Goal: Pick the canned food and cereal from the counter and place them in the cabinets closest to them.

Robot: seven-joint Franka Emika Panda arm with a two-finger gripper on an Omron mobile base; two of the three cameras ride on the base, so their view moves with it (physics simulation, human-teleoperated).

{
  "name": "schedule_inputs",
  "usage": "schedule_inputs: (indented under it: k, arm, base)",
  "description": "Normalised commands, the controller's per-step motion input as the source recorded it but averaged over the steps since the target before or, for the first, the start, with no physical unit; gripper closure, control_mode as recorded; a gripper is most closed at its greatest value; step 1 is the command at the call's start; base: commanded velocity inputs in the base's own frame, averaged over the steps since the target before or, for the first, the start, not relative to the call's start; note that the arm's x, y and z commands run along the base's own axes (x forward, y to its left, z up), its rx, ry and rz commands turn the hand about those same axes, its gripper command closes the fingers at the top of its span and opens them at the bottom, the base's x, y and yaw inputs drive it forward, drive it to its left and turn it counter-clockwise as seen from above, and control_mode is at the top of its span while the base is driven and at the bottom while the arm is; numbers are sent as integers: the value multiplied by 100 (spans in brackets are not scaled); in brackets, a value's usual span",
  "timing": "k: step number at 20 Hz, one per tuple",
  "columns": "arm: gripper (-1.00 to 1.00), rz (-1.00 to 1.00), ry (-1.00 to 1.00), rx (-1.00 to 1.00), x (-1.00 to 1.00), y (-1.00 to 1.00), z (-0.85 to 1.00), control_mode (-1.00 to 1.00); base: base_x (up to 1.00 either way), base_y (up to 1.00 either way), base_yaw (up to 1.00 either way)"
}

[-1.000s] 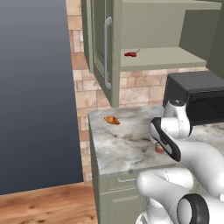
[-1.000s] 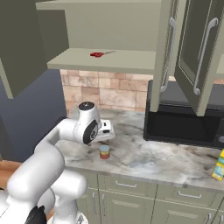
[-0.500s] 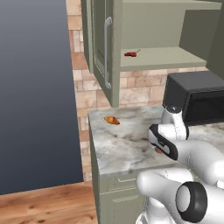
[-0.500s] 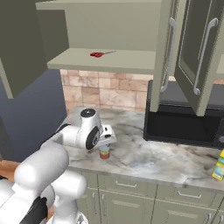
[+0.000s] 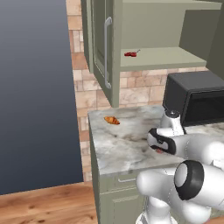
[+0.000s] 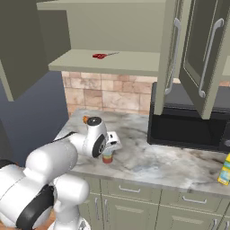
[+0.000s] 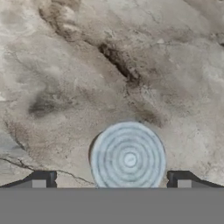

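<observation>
The end effector is held wide above the upright can on the surface, so its tips can straddle it.

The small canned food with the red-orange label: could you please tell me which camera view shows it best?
The hand view: the small canned food with the red-orange label sits unobstructed, its ringed pale top facing the camera. The right base view shows only its lower part under the arm. The left base view shows just a red sliver.

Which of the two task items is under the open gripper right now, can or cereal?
The canned food: its ringed grey-blue top sits between the fingertips of the gripper in the hand view. The cereal, a yellow box, stands far off at the counter's other end past the microwave.
</observation>
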Motion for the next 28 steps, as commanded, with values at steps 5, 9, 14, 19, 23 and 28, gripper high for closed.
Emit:
schedule_inputs:
  k: [5,9,14,19,23,28]
  arm:
    - [-100,5,2,0,12,-9,-33,-100]
    - [100,3,3,0,10,0,-23,-100]
    - [100,-2,0,0,0,0,6,-100]
    - [100,-7,3,3,0,0,48,-100]
    - [100,-8,6,1,0,0,60,-100]
    - [100,-8,7,0,-2,0,61,-100]
  base:
    - [0,0,0]
    - [0,0,0]
    - [0,0,0]
    - [0,0,0]
    - [0,0,0]
    - [0,0,0]
